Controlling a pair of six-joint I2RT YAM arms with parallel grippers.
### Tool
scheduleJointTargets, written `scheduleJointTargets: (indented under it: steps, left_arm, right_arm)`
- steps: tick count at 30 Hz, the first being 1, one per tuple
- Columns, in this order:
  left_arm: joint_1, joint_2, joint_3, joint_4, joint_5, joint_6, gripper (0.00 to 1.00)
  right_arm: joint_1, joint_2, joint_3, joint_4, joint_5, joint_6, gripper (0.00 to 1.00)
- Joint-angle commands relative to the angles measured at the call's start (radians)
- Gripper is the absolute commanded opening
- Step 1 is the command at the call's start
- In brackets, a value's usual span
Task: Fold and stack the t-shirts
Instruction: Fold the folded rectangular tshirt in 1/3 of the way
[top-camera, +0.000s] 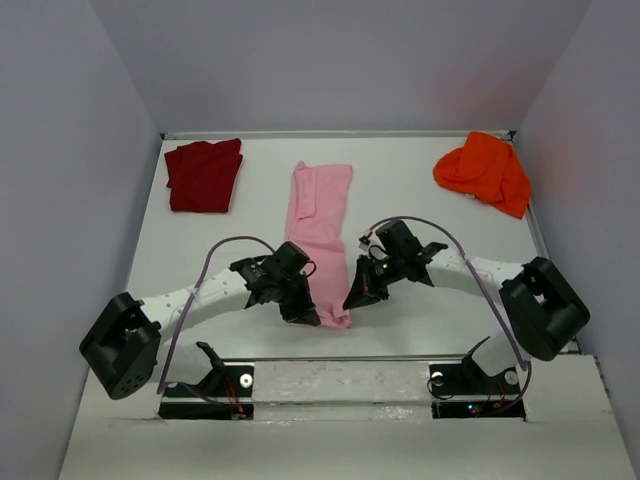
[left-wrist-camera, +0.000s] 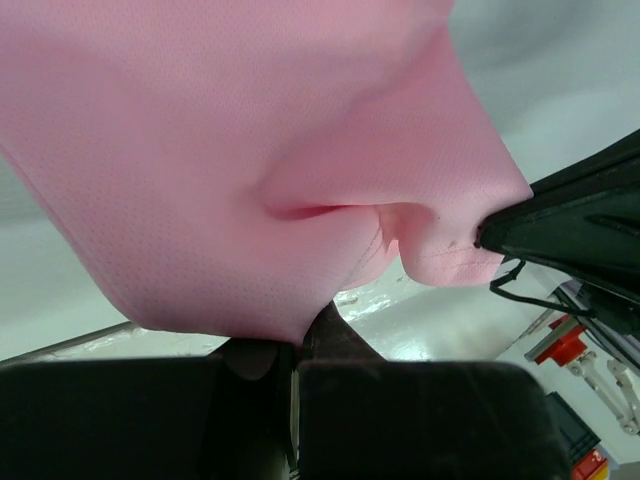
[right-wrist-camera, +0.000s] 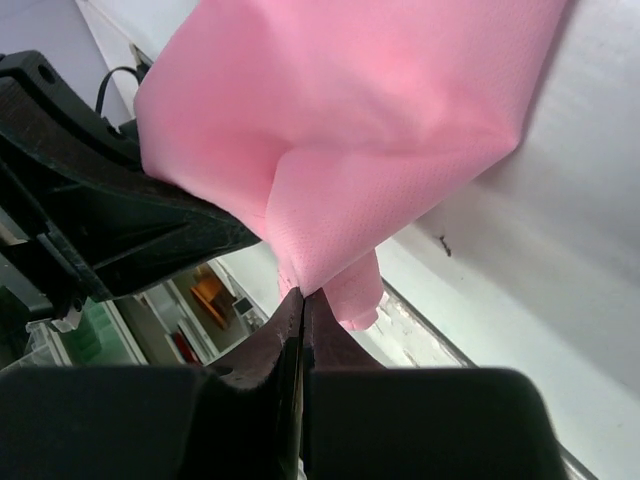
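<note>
L gripper (top-camera: 303, 312) & R gripper (top-camera: 356, 297) sit at the near end of the pink t-shirt (top-camera: 322, 215), one at each near corner, tips close together. L wrist view: fingers (left-wrist-camera: 340, 348) pressed almost together, pinching the hem edge. R wrist view: jaws fully closed w/ a fold of pink cloth nipped btwn them. Near end is held up off the table (top-camera: 420, 320); the rest lies as a long narrow strip running away. Far L: dark red t-shirt (top-camera: 205, 176), folded flat. Far R: orange t-shirt (top-camera: 484, 171), crumpled.
</note>
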Motion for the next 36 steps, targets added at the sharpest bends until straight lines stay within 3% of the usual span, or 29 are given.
scheduleJointTargets:
  steps: [1, 15, 36]
  left_arm:
    - [0.054, -0.049, 0.000, -0.043, -0.009, 0.048, 0.00]
    - [0.200, -0.014, 0.097, -0.088, -0.003, 0.163, 0.00]
    - [0.235, 0.070, 0.180, -0.103, -0.003, 0.229, 0.00]
  right_arm:
    - [-0.028, 0.042, 0.082, -0.018, -0.008, -0.065, 0.00]
    - [-0.104, 0.128, 0.185, -0.072, -0.016, -0.143, 0.00]
    - [-0.163, 0.260, 0.372, -0.111, -0.023, -0.191, 0.00]
